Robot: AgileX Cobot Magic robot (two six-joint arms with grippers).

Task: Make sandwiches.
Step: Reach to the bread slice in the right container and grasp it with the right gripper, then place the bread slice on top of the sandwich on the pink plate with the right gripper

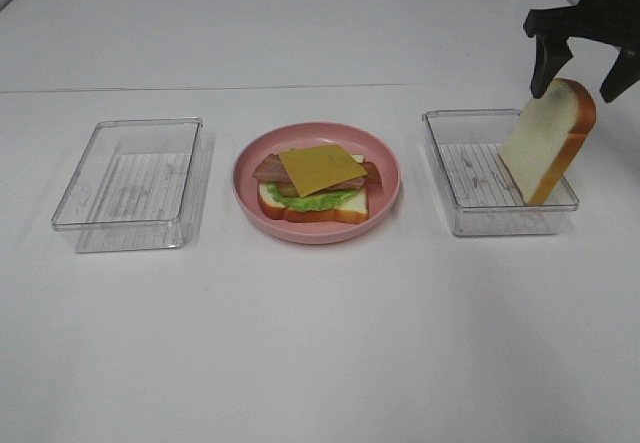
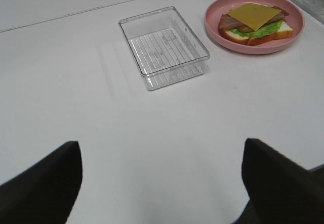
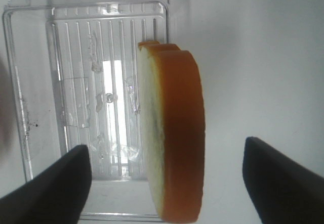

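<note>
White counter [image 1: 320, 363]: open-faced sandwich [image 1: 314, 185] on pink plate [image 1: 385, 203]; bread slice [image 1: 548, 141] leans in right tray [image 1: 450, 178]. Right gripper [image 1: 583, 75] spread above it; left gripper [image 2: 162, 183] spread, empty.

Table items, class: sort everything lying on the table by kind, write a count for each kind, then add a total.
Clear plastic trays: 2, left tray and right tray
Pink plates: 1
Bread slices: 2, bottom slice and leaning slice
Cheese squares: 1
Bacon strips: at least 2
Lettuce leaves: 1
Total: at least 9
</note>
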